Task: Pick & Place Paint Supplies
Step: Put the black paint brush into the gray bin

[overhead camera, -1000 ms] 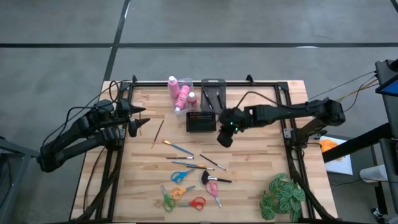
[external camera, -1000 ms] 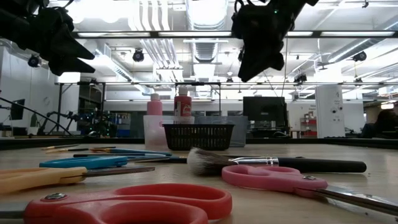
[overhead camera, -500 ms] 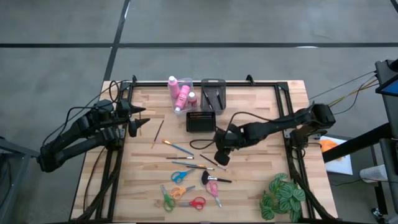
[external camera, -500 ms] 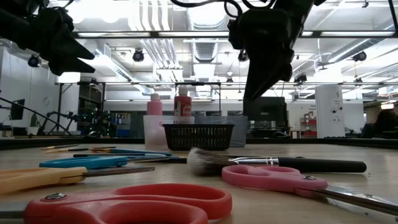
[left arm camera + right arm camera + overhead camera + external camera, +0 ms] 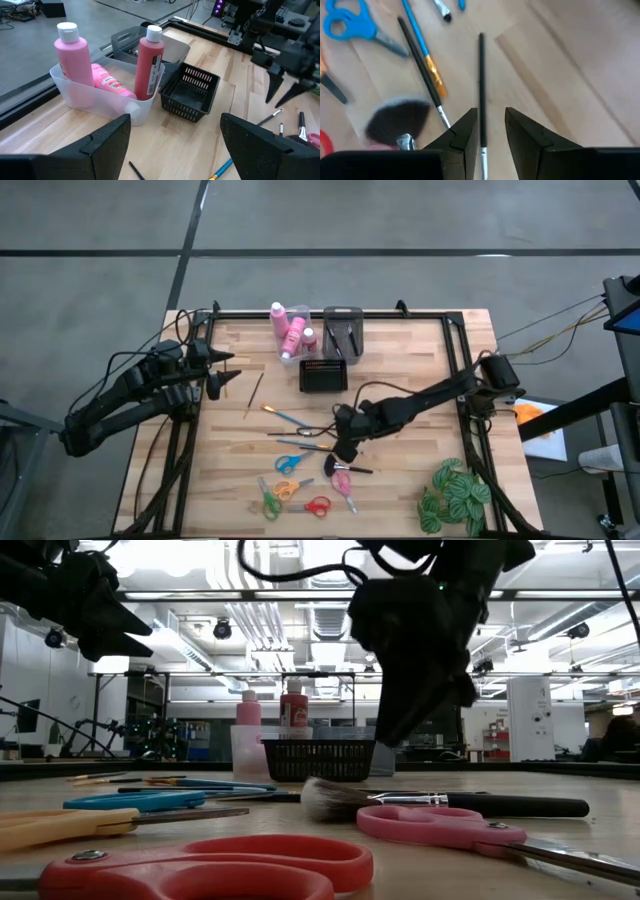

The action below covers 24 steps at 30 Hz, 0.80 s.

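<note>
Two pink bottles and a red one sit in a clear bin at the far edge; two stand upright and one lies on its side. Thin paintbrushes and small scissors lie flat mid-table. My right gripper hovers over them, pointing steeply down and open by a narrow gap. A thin black brush lies on the wood in line with that gap, below the fingertips. My left gripper waits open at the far left, holding nothing.
A black mesh basket and a grey bin stand by the bottles. A fluffy black brush, a blue-handled brush and pink scissors lie close to my right gripper. A green plant sits at the near right corner.
My right gripper has swung from beside the black basket toward the table's near edge and come down over the brushes. Its wrist has rolled, and its finger gap is unchanged.
</note>
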{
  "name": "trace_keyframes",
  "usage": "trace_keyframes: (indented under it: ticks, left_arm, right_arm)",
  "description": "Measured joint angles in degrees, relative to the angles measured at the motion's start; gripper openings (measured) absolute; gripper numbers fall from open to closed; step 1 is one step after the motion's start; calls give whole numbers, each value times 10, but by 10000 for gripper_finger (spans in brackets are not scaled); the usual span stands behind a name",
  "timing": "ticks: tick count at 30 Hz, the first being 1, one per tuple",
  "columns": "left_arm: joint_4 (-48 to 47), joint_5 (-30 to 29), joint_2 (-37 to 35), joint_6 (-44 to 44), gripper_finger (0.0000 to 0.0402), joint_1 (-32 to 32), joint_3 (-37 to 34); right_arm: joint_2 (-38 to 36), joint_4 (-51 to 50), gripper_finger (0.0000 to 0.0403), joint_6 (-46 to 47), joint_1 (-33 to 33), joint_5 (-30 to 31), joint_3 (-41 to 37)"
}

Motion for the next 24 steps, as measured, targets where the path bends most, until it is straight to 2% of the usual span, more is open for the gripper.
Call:
trace_keyframes:
  ticks: [17,24]
  left_arm:
    - [0,0,0,0,311,0,0]
    - [0,0,0,0,311,0,0]
  right_arm:
    - [100,-11,98,-7,4,0,62]
    - [99,-8,97,-7,4,-1,56]
